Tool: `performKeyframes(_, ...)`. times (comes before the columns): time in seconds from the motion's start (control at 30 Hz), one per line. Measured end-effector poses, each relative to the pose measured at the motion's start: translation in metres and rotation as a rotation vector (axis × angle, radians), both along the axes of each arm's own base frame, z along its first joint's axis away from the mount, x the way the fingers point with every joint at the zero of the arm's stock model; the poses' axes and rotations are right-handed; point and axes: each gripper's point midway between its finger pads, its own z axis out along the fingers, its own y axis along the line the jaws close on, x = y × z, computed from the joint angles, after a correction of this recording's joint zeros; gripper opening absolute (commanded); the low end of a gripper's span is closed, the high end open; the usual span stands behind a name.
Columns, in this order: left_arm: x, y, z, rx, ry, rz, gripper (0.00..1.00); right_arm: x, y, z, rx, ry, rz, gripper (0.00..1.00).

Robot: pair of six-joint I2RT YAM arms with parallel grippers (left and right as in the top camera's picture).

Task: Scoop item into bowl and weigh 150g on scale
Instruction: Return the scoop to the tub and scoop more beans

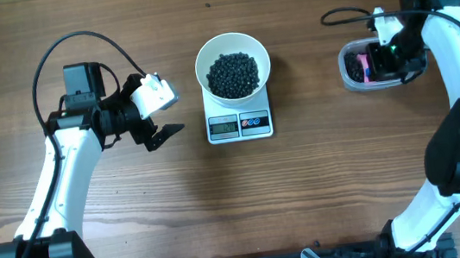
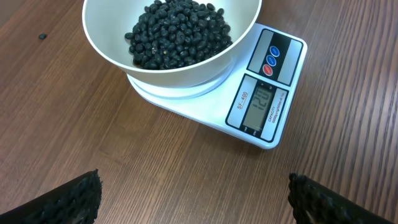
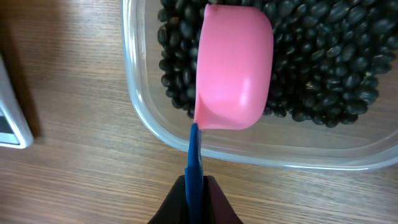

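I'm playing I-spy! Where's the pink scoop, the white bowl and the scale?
pink scoop [image 3: 236, 68], right wrist view, back of cup.
white bowl [image 2: 102, 28], left wrist view, inner wall.
scale [image 2: 264, 106], left wrist view, display.

The table [image 1: 136, 218] is brown wood, matt, with a plain grain. The bowl [image 2: 102, 37] is white, smooth and glossy. The beans [image 2: 177, 31] are black with a faint sheen. The scale [image 2: 208, 109] looks like smooth white plastic, its display [image 2: 264, 106] grey and matt. The tub [image 3: 140, 112] is clear plastic, shiny along the rim. The scoop [image 3: 235, 68] is smooth pink plastic, softly glossy. The left gripper [image 2: 194, 186] has black, matt, ribbed pads [image 2: 71, 199].
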Motion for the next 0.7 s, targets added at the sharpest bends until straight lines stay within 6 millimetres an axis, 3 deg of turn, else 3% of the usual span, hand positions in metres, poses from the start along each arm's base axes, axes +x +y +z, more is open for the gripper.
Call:
performKeyframes(0.13, 0.0, 0.0, 0.0, 0.0, 0.0, 0.0, 0.99, -0.003, -0.005, 0.003, 0.095, -0.005, -0.043, 0.04)
performKeyframes(0.53, 0.0, 0.0, 0.0, 0.0, 0.0, 0.0, 1.0, -0.012, -0.055, 0.026, 0.429, -0.126, -0.238, 0.04)
performKeyframes(0.7, 0.0, 0.0, 0.0, 0.0, 0.0, 0.0, 1.0, -0.016, -0.052, 0.043, 0.573, -0.19, -0.226, 0.04)
